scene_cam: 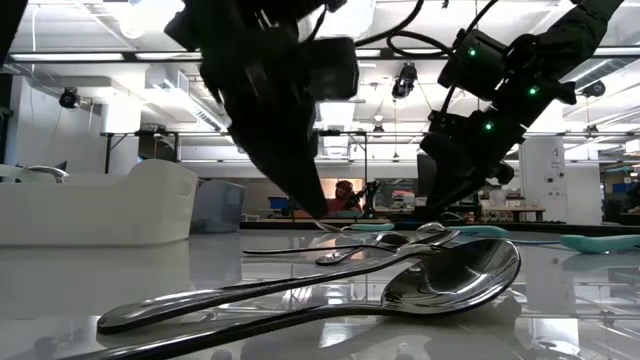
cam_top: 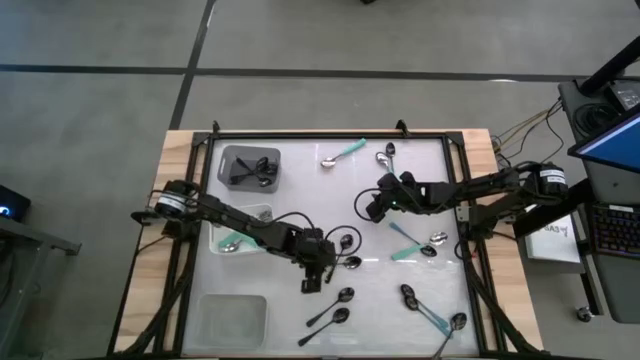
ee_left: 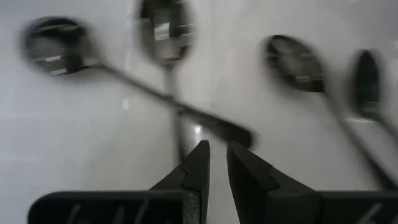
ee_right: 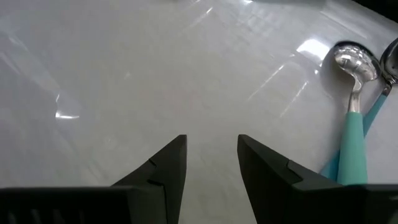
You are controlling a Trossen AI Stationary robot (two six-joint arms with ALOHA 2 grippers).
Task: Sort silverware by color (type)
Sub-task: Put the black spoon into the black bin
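Just beyond the left gripper (ee_left: pixel 217 163), fingers narrowly parted and empty, two crossed black spoons (ee_left: pixel 168 74) lie on the table (cam_top: pixel 300 180); farther off, right gripper (ee_right: pixel 211 155) spread, empty; teal-handled spoon (ee_right: pixel 351 124) beside it.

Left tool (ee_left: pixel 217 163) fingers narrowly apart, empty, above two crossed black spoons (ee_left: pixel 166 37); two more spoons (ee_left: pixel 295 62) beside.

grey bin (cam_top: pixel 232 156) | white bin (cam_top: pixel 218 226) | clear bin (cam_top: pixel 232 318) | laptop (cam_top: pixel 612 150)
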